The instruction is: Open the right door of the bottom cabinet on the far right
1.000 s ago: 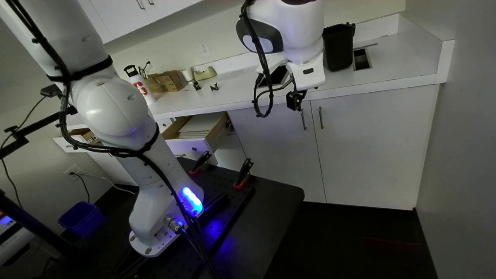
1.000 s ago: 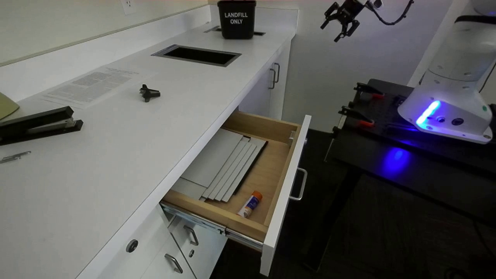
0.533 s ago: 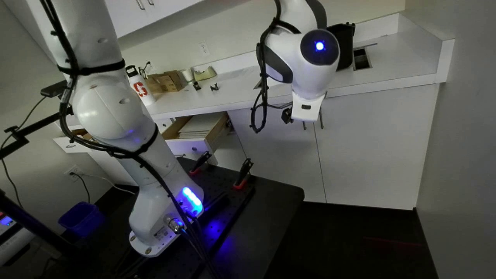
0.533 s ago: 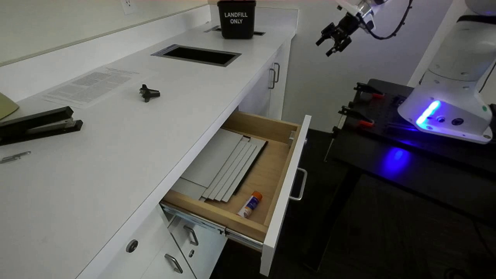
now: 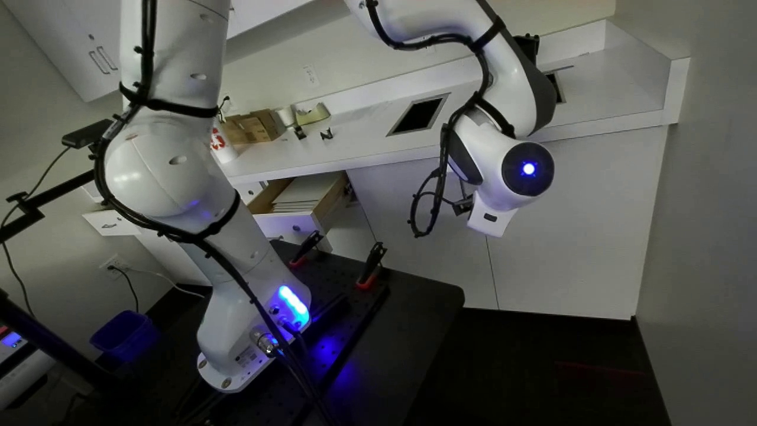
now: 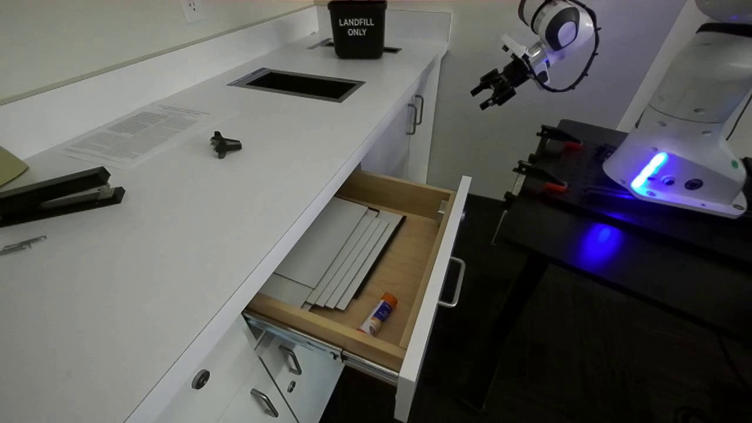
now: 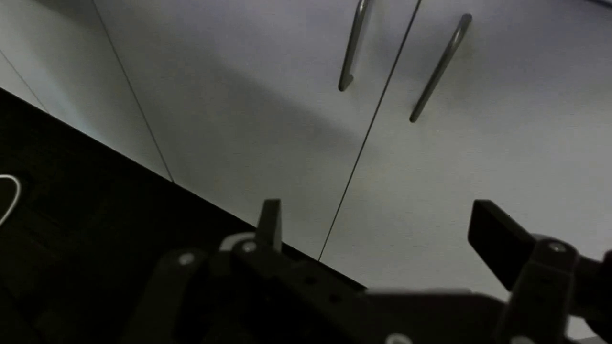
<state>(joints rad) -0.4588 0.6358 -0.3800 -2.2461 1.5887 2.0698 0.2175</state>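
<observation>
The bottom cabinet (image 5: 420, 236) is low and white, with two flat doors, both shut. Its right door (image 5: 579, 242) also shows in the wrist view (image 7: 526, 157), with a slim metal handle (image 7: 440, 71) near its upper left edge. In an exterior view this door (image 6: 424, 147) is seen nearly edge-on at the far end. The left door's handle (image 7: 353, 45) is across the seam. My gripper (image 6: 479, 100) is open and empty, in the air in front of the doors, not touching them. In the wrist view, its spread fingers (image 7: 377, 205) point below the handles. In an exterior view the arm hides the right handle.
An open drawer (image 6: 435, 294) sticks out left of the cabinet. A black table (image 5: 408, 331) with clamps (image 5: 371, 266) carries the arm base. A side wall (image 5: 698, 236) bounds the right. A black bin (image 6: 358, 35) stands on the counter (image 6: 235, 205).
The arm has swung down and, in an exterior view, to the right. The gripper has come lower in front of the cabinet and tilted. The doors have not moved.
</observation>
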